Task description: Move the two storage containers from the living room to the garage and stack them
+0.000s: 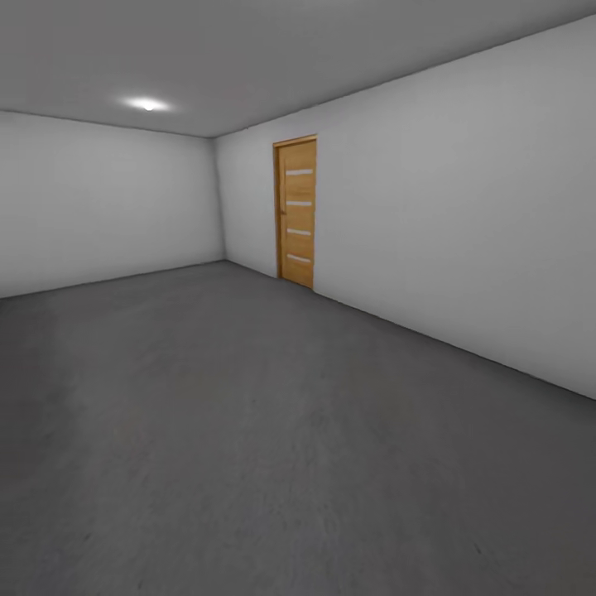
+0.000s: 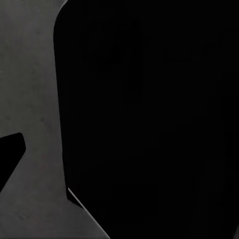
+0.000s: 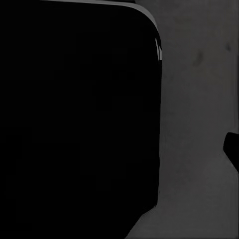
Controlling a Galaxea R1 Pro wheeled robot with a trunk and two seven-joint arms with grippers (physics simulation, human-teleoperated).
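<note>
Wrist views first, nearest stuff: both cameras look down at grey floor past a big rounded black mass that I read as robot body, not a container. Left wrist view shows rough dark floor (image 2: 30,89) beside that black shape, plus a small dark wedge at one edge, could be a fingertip, can't confirm. Right wrist view same story: floor strip and a small dark nub at the edge. Jaw opening of left and right grippers: cannot tell from these pictures, and I can't see anything held in either. Head view: dark grey concrete-like floor (image 1: 248,430) runs out ahead, plain white walls (image 1: 463,215) on the right and at the far end, one light-wood door (image 1: 298,211) with four pale horizontal slots set in the right wall, ceiling light (image 1: 147,104) far left. So the robot is in the garage. No orange-red containers visible, so their location can't be given from here. Judgement: a transit step, either arriving or heading off for a bin. Next move calls for base navigation, likely through a doorway toward the living room, arms tucked. Writing, labels, brands: none readable.
</note>
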